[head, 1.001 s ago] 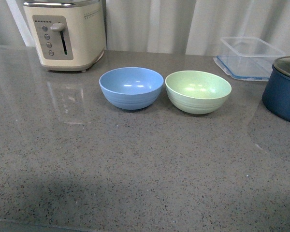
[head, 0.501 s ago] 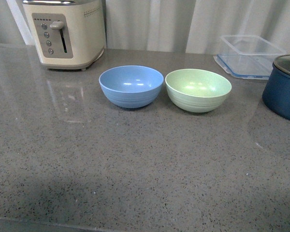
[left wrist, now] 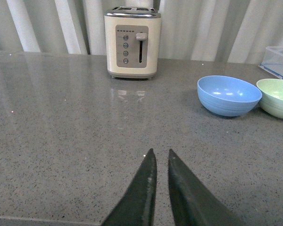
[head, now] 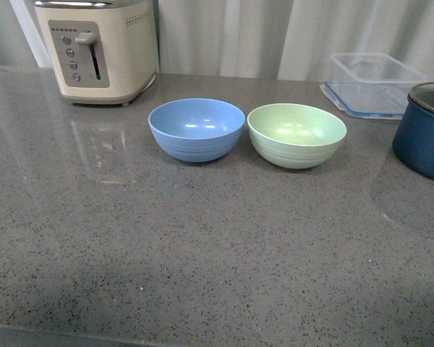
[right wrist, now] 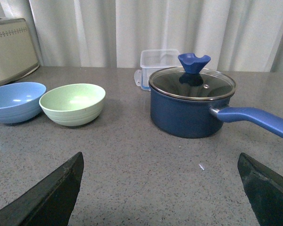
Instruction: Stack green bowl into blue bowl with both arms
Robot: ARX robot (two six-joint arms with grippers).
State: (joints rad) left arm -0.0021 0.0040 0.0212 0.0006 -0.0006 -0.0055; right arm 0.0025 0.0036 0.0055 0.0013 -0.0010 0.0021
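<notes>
Though ahead of R end effector [right wrist: 160, 155], green bowl [right wrist: 73, 103] well apart.

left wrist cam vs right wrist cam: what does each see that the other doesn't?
Left wrist only: the toaster face-on with its lever and buttons (the right wrist view catches just a corner of it), and the left tool, fingers nearly together, holding nothing.
Right wrist only: the navy pot with its glass lid and long handle, and the right tool, fingers spread wide, empty.
Both: the blue bowl and green bowl, upright side by side on the grey counter, not yet stacked; also the clear container.
</notes>
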